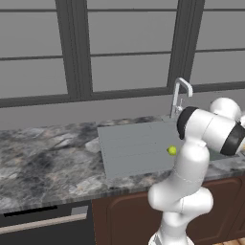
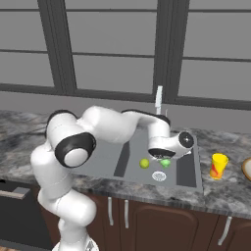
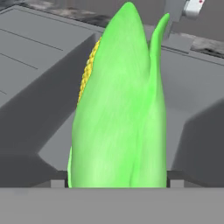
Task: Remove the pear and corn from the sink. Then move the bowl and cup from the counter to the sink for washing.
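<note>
Corn (image 3: 120, 109) — close between the tool's spread jaws — inside sink (image 3: 39, 78).

The worktop (image 1: 48, 158) looks like polished grey-veined stone; the sink (image 1: 134, 148) is a matt grey, ribbed on its drainboard; the faucet (image 1: 181, 93) shines like chrome; the corn (image 3: 120, 109) has a smooth green husk with bumpy yellow kernels; the cabinet fronts (image 2: 162, 220) look like dark wood.

We see a wall of tall grey-framed windows (image 1: 129, 48) behind a grey marbled stone counter (image 1: 48, 162). Below it we see dark brown wooden cabinets (image 2: 162, 220) with slim metal handles (image 2: 126, 213).
</note>
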Robot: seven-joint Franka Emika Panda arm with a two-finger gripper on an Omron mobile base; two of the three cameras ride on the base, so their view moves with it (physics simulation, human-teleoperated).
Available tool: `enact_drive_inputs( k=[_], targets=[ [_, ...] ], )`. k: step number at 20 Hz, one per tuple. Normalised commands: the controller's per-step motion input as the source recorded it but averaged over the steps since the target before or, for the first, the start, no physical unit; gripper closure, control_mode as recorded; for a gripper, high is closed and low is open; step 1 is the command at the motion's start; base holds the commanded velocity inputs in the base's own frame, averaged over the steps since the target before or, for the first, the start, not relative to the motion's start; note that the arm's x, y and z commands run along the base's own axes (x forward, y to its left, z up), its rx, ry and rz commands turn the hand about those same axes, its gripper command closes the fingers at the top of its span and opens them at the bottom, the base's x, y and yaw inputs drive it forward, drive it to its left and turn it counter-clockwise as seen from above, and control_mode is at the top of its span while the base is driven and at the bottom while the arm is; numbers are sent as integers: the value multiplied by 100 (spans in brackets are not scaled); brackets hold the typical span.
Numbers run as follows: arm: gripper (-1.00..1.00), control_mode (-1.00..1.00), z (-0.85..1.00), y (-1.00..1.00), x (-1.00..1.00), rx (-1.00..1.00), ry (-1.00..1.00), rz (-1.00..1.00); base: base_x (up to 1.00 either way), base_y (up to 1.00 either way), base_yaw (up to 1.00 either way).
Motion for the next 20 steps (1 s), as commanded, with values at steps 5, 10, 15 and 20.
enact_drive_inputs(
  k=[5, 10, 15, 20],
  targets=[
    [100, -100, 38, 14, -42, 0, -1, -2, 0, 0, 0],
    [100, -100, 36, 21, -42, 0, -1, -4, 0, 0, 0],
    [100, -100, 40, 32, -37, 0, 0, -5, 0, 0, 0],
    [100, -100, 38, 40, -35, -1, -2, -1, 0, 0, 0]
  ],
)
